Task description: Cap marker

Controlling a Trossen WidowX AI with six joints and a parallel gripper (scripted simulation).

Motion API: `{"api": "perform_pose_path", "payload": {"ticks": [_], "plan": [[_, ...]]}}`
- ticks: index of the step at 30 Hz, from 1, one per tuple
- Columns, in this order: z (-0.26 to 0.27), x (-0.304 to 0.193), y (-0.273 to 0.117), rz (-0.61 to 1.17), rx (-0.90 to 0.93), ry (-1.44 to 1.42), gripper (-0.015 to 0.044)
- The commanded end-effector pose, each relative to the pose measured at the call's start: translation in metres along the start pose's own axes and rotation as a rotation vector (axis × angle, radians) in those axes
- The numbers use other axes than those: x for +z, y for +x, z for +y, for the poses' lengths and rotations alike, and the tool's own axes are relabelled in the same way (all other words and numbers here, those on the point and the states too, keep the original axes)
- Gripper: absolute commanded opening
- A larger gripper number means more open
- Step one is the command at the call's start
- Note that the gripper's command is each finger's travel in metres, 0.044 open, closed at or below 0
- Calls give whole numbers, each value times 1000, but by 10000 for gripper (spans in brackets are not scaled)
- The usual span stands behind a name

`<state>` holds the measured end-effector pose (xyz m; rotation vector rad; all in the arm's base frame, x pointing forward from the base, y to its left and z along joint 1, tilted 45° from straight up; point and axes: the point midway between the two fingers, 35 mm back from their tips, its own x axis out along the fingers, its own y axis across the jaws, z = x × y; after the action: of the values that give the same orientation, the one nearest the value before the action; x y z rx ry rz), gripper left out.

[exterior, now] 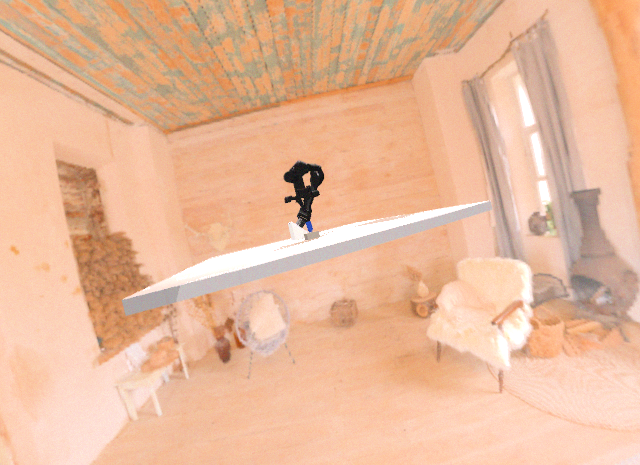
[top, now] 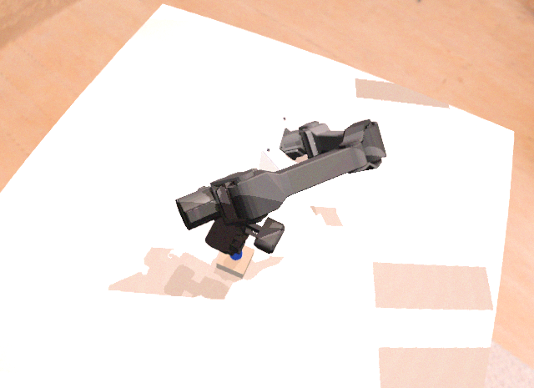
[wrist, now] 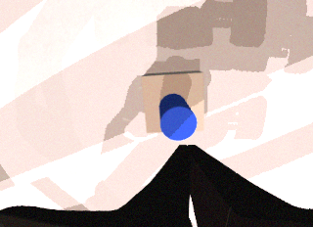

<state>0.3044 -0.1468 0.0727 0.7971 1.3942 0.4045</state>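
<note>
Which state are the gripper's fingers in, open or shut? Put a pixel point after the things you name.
Shut: in the wrist view the gripper's (top: 235, 251) (wrist: 187, 145) two black tips meet, with the blue cap (wrist: 179, 123) beyond them, not between.

The blue cap (top: 235, 255) (exterior: 309, 226) (wrist: 179, 123) (seemingly on the marker) stands upright over the tan holder block (top: 234, 264) (exterior: 312, 236) (wrist: 153, 102).

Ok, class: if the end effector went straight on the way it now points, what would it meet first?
Probably the upright blue marker, just ahead of the shut end effector. Depth is unclear, though; it might slip past and meet the holder block or table.
</note>
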Motion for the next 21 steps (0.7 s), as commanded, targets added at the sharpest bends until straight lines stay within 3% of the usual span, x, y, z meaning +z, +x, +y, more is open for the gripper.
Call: {"api": "perform_pose_path", "payload": {"ticks": [1, 4, 21], "plan": [[-1, -3, -37, -16, -1, 37, 0], [-1, -3, -37, -16, -1, 37, 0], [-1, -3, -37, -16, -1, 37, 440]]}}
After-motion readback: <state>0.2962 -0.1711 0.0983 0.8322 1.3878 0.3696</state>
